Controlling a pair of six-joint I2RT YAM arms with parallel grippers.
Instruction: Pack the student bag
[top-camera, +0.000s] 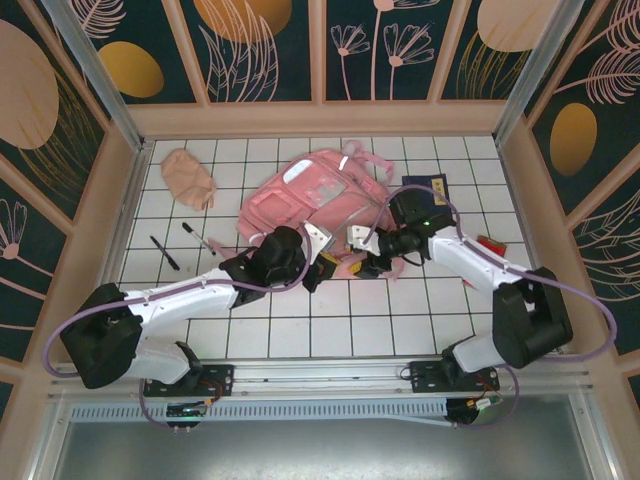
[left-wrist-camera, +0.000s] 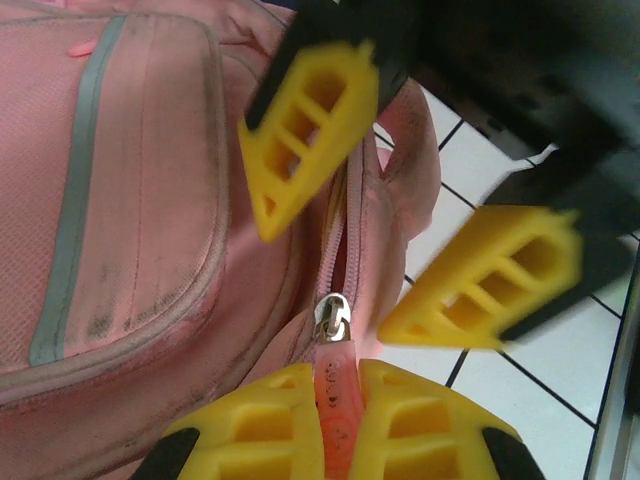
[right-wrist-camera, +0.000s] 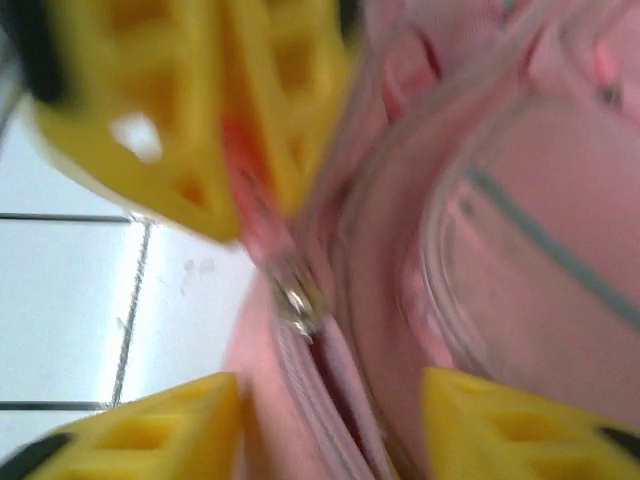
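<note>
left gripper (left-wrist-camera: 335, 400) clamped tight on zip pull (left-wrist-camera: 333, 372) of bag (left-wrist-camera: 140, 200); right gripper (right-wrist-camera: 330, 410) half open, empty, astride zip (left-wrist-camera: 338, 250). top view adds pouch (top-camera: 188, 177), pens (top-camera: 165, 252).

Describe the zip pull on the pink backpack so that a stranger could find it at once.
Start at the pink backpack on the white-tiled table. Follow its near edge to the silver slider. The zip pull hangs from it: an orange-pink tab, brighter than the fabric, pinched by the left gripper.
</note>
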